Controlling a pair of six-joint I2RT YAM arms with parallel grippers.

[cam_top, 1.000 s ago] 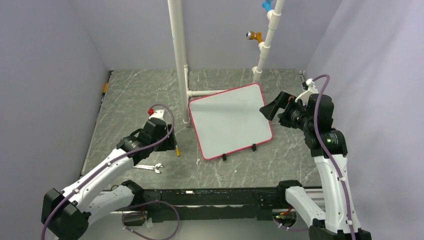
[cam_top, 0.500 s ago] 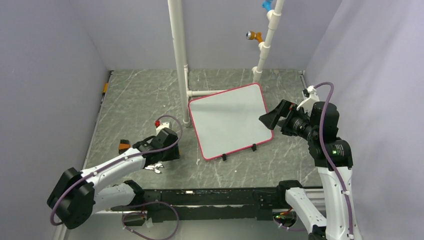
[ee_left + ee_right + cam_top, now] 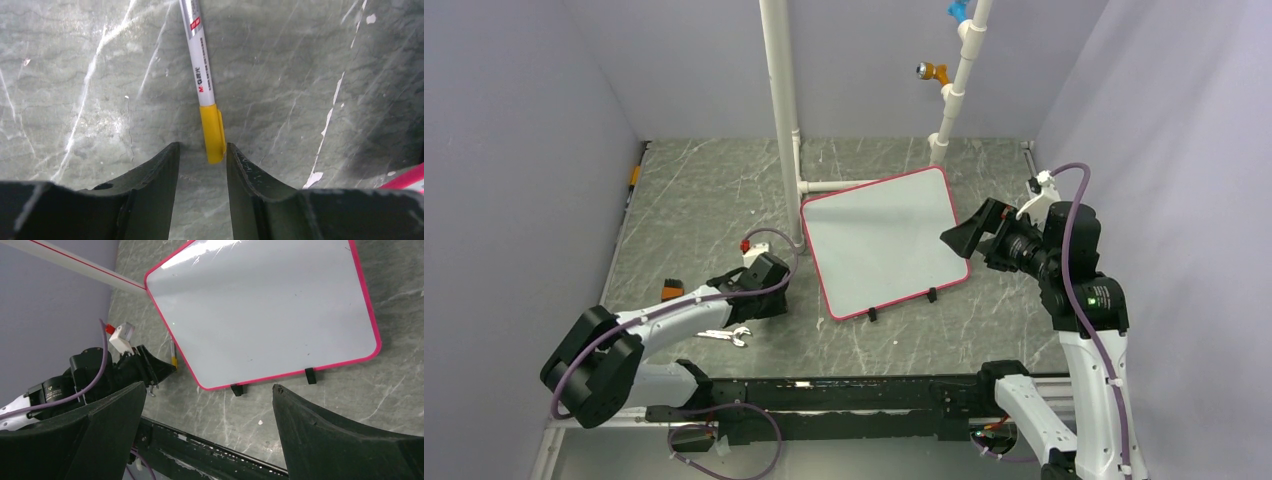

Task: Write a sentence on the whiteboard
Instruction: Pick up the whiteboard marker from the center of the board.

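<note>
Jaws on the left gripper point(image 3: 202, 146) are standing partly open, low over the bench point(image 3: 694, 200) and just left of the board point(image 3: 884, 240). They are straddling the yellow cap point(image 3: 212, 132) of a marker point(image 3: 199, 70). The marker is lying flat on the bench, its white barrel pointing away from the gripper and the tip of its cap sitting between the two fingertips. The finger point(image 3: 242, 167) on the right of the wrist view is sitting just beside the cap, and whether it is touching cannot be told. A gap is showing between the cap and the other finger, so nothing is being held.

Jaws on the right gripper point(image 3: 964, 228) are standing wide open and holding nothing. That gripper is hovering at the board's right edge, angled down toward its white face.

The board is propped at a slant on the bench, right of centre and turned askew to the bench edges. Its two black clips point(image 3: 872, 314) are sitting on its near edge. Its far left corner is raised beside an upright white pipe point(image 3: 779, 100). A wrench point(image 3: 724, 335) is lying on the bench beside the left arm.
</note>
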